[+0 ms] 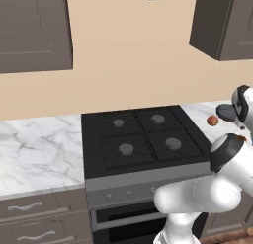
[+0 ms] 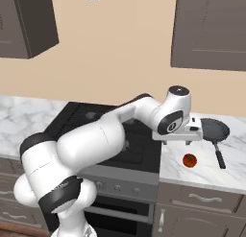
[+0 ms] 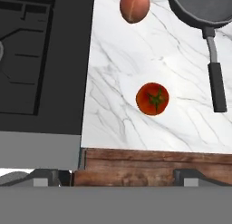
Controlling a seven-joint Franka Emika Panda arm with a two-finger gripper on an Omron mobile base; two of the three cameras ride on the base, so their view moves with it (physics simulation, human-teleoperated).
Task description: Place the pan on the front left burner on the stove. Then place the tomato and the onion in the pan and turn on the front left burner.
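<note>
The pan (image 2: 215,128) lies on the marble counter right of the stove (image 1: 94,139), its long handle (image 3: 216,82) pointing toward the counter's front edge. Left of the handle rests the red tomato (image 3: 152,99) (image 2: 190,159). Farther back, beside the pan's rim, is the paler onion (image 3: 134,5) (image 1: 212,120). My gripper (image 2: 177,141) hovers open over this counter, between the stove's right edge and the pan, with nothing between its fingertips (image 3: 45,175). The front left burner (image 1: 126,149) is bare.
Marble counter (image 1: 39,149) also runs left of the stove, with drawers (image 1: 29,208) below it. Wall cabinets (image 2: 211,29) hang above. The stove's steel knob panel (image 1: 123,191) faces me. My own arm (image 2: 96,140) crosses over the stove's right half.
</note>
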